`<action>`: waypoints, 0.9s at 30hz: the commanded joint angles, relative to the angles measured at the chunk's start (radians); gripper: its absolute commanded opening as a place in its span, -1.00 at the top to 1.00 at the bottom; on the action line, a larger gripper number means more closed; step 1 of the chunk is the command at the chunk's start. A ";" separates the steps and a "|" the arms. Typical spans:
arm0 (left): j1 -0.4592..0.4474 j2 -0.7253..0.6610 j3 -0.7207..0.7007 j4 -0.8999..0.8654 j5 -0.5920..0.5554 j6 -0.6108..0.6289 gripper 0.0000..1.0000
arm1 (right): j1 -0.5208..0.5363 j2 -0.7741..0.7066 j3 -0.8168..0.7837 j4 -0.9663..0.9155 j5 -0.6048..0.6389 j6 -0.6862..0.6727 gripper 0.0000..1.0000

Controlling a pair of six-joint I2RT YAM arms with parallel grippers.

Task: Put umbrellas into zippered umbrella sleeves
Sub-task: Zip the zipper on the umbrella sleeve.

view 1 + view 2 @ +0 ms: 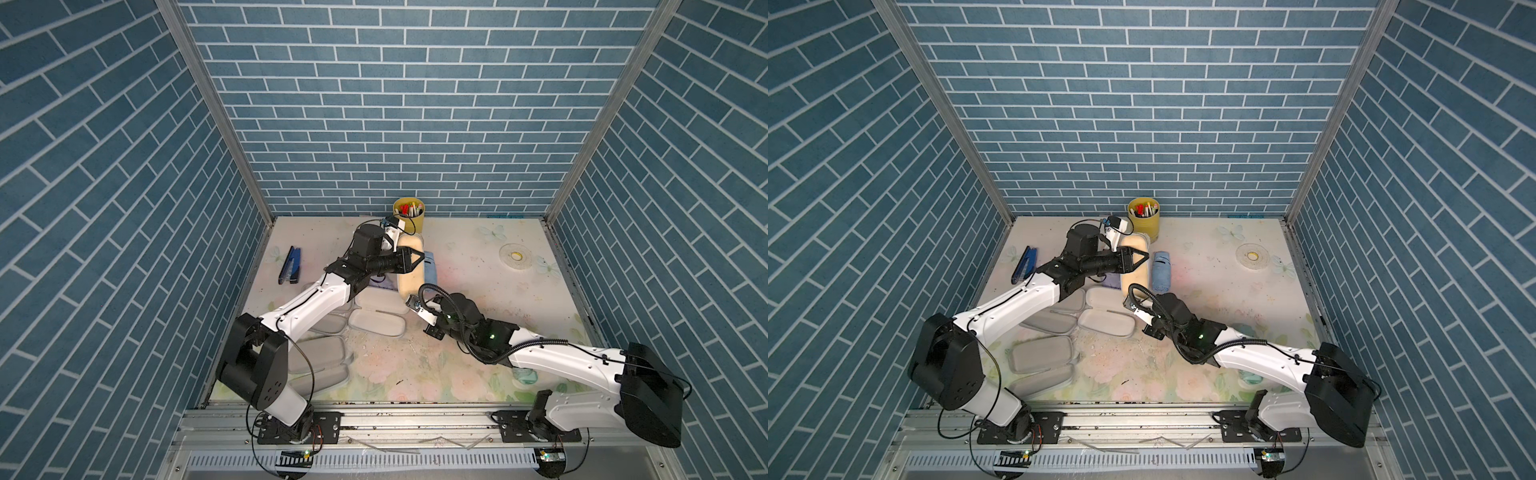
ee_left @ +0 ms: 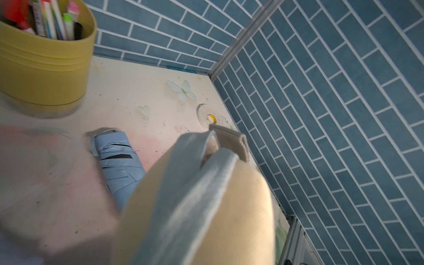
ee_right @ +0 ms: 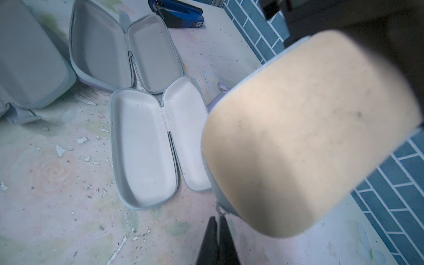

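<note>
Beyond the right arm (image 1: 561, 359) the table (image 1: 478, 291) is open, save a tape roll (image 1: 516, 257) near the back. The left-centre is crowded: open cases (image 1: 376, 322) lie edge to edge, the tan case (image 1: 409, 283) beyond them, an umbrella (image 1: 1161, 272) just beside it, the pen cup (image 1: 409, 214) behind. A stapler (image 1: 290, 265) lies at the far left.
</note>
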 commanded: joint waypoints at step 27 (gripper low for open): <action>-0.092 -0.014 -0.417 0.885 -0.880 -0.571 0.83 | -0.253 -0.049 0.007 0.144 -0.418 1.147 -0.58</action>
